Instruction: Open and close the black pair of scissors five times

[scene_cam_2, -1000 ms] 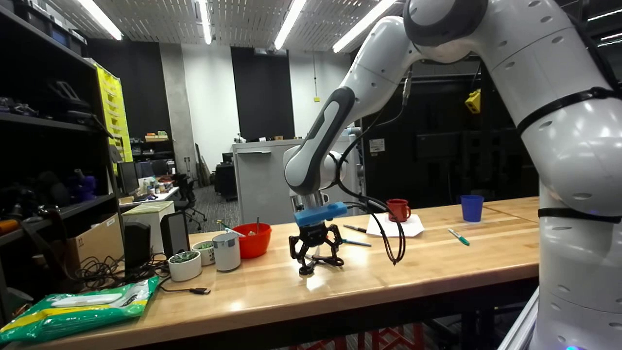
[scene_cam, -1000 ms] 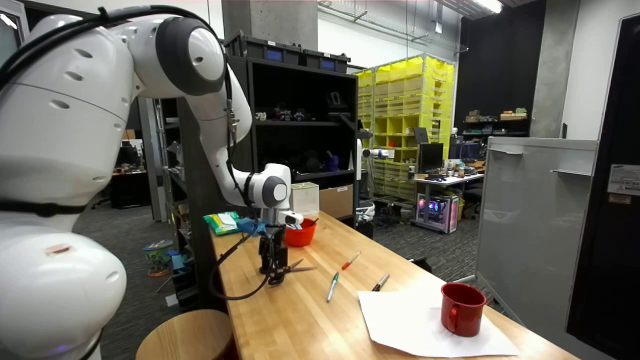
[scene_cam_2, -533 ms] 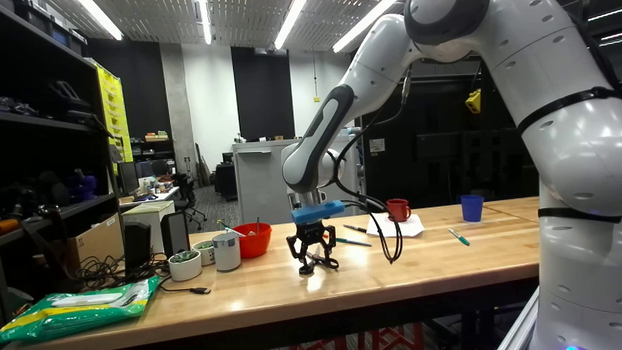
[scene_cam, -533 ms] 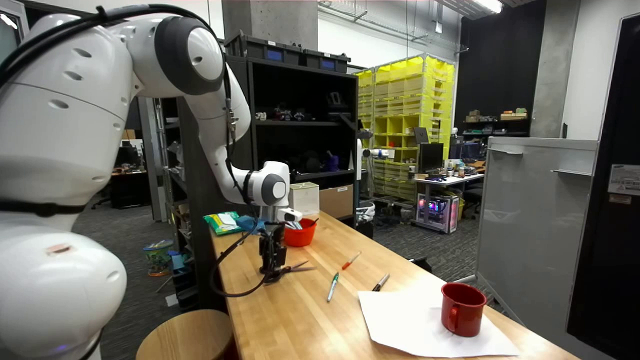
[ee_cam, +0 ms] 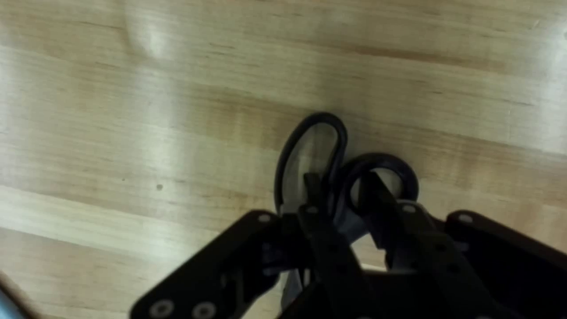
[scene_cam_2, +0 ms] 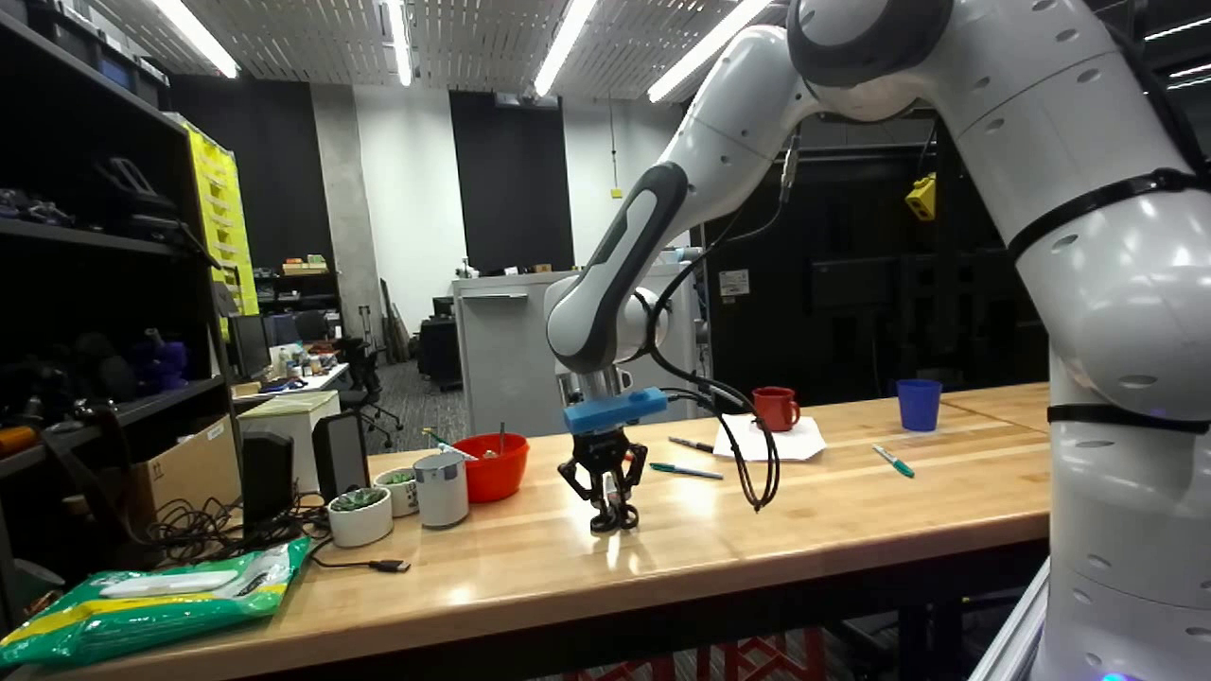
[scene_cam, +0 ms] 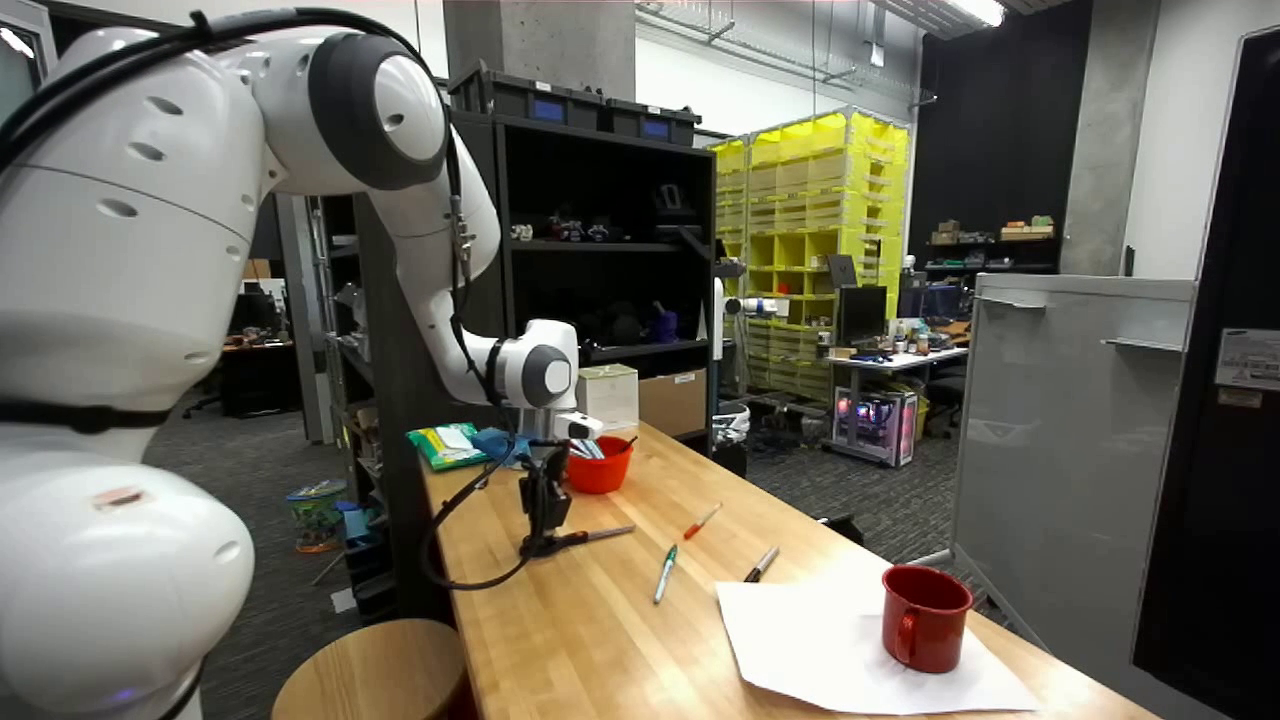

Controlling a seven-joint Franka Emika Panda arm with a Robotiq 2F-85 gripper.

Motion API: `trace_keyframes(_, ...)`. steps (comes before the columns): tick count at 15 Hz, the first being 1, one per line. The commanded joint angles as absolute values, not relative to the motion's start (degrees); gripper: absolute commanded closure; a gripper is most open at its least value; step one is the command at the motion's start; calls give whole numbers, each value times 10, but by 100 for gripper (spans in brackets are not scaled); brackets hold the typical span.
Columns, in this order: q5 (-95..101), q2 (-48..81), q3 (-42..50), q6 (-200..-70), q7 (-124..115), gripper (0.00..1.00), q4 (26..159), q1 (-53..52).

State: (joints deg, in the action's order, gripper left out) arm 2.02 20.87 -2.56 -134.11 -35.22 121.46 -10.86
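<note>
Grip. (ee_cam: 341, 180) low over wood table (scene_cam: 600, 640). Fingers (ee_cam: 312, 190) close tog., one in each loop of blk. scissors (ee_cam: 338, 153), clamped on adj. rims. Scissors at grip. tips; I see blades (scene_cam: 608, 533) tog., pointing away from it. Red bowl (scene_cam: 600, 477) nr. grip.; red mug (scene_cam: 937, 630), on wht. paper (scene_cam: 810, 650), well apart.

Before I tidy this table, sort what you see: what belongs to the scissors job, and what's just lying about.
For the job:
scissors
gripper

Just lying about:
mug
paper
blue cup
bowl
pens
canister
plants
green pack
</note>
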Motion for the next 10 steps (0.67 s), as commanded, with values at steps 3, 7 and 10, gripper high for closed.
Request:
trace_keyframes(3, 15, 210, -20, -1338, -347, 45, 1219, -112)
trace_keyframes(7, 16, 211, -17, -1330, -348, 24, 1218, -111)
trace_keyframes(10, 16, 211, -16, -1330, -348, 5, 1219, -111)
